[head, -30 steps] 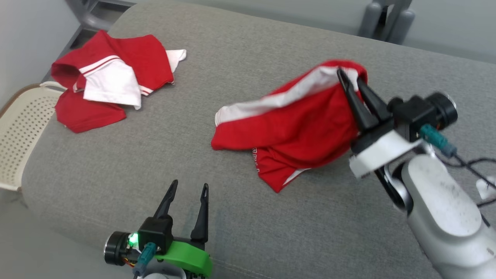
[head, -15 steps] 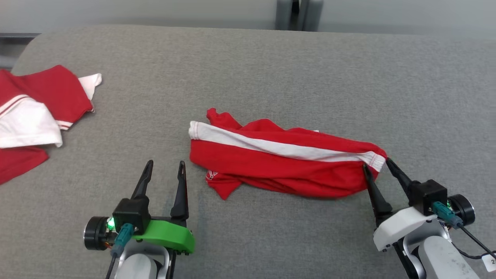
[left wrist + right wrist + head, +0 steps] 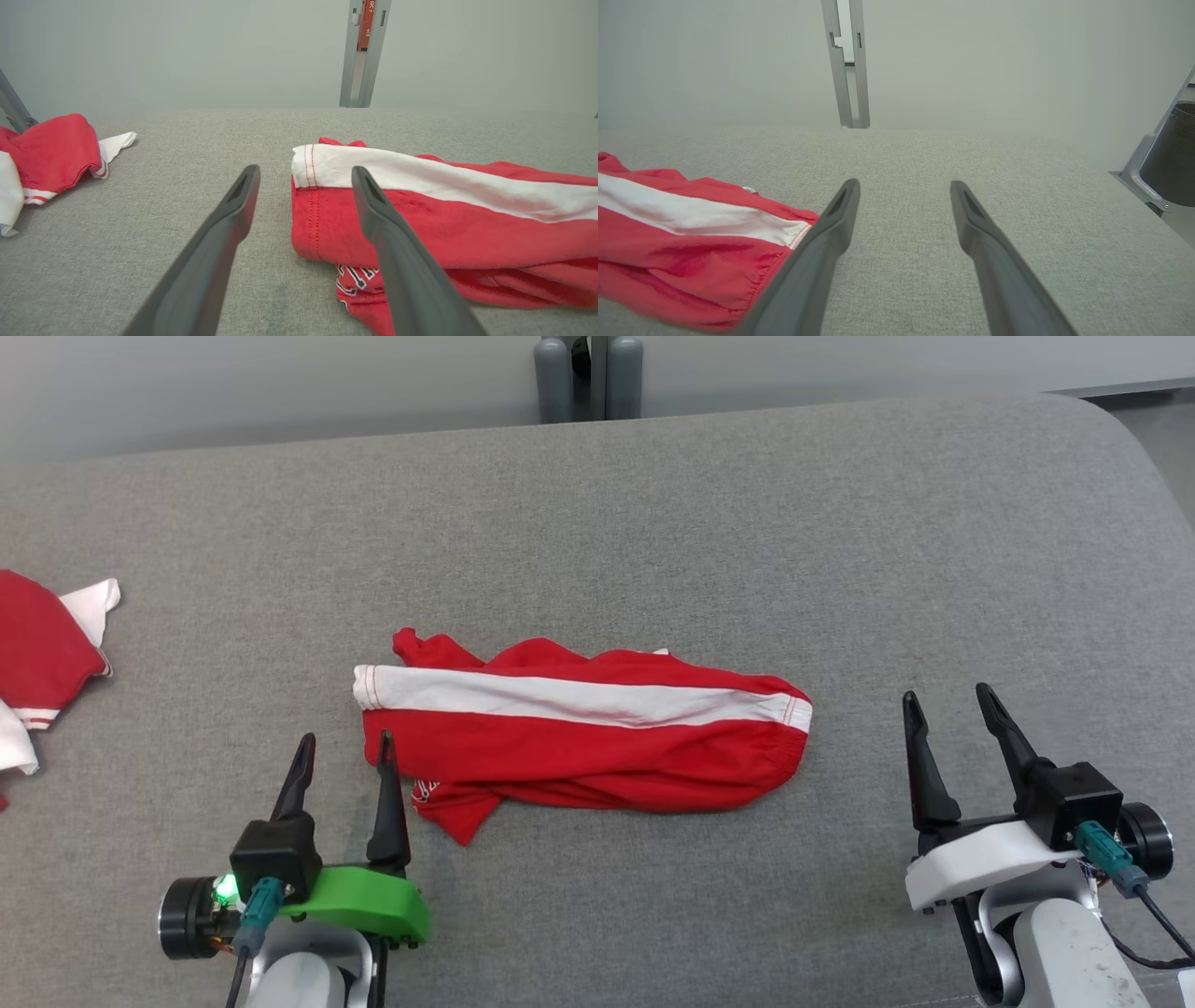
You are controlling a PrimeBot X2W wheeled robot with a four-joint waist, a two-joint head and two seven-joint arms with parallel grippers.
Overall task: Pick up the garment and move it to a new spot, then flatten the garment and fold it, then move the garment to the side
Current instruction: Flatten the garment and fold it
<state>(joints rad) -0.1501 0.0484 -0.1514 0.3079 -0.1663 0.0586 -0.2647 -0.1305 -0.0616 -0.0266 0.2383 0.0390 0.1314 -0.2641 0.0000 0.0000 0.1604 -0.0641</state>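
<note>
The red garment with a white band lies bunched lengthwise on the grey tabletop. The left end effector stands wide and empty, 1 finger at the cloth's left end. The right end effector is wide too, empty, clear of the right end. More red-and-white clothing lies far left

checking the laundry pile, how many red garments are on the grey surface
2. One striped garment lies mid-surface; another red and white garment sits at the far left, cut off by the frame, so more may be hidden there.
</note>
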